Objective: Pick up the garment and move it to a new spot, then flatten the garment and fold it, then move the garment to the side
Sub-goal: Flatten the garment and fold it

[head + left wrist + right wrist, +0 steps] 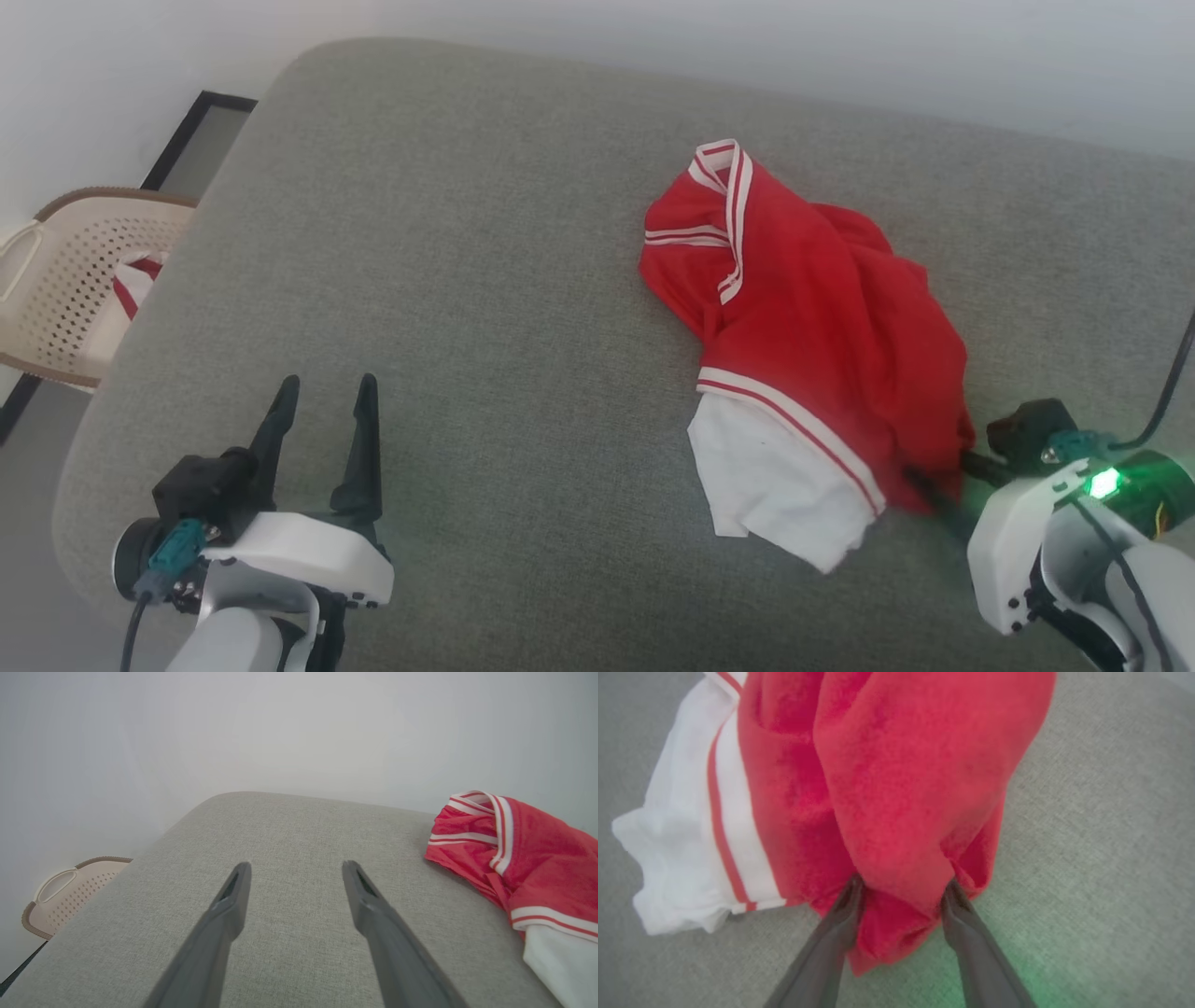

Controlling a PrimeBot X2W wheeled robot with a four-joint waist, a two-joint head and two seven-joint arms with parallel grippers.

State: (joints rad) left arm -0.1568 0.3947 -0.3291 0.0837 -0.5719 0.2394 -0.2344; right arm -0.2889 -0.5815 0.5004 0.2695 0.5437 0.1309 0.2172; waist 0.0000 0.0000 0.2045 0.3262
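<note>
The garment (812, 327) is a bright red shirt with a white sleeve and striped trim, lying bunched on the right half of the grey cushion (467, 233). My right gripper (934, 485) reaches into its near right edge. In the right wrist view the right gripper (901, 889) has its two fingers apart on either side of a red fold of the garment (887, 788), with the tips buried in cloth. My left gripper (329, 380) hovers open and empty over bare cushion at the near left. The left wrist view has the left gripper (296, 865) well left of the garment (528, 858).
A beige perforated basket (65, 280) stands on the floor off the cushion's left edge, with a small red-and-white striped cloth (135, 280) in it. The basket (65, 891) also appears in the left wrist view. A pale wall runs behind the cushion.
</note>
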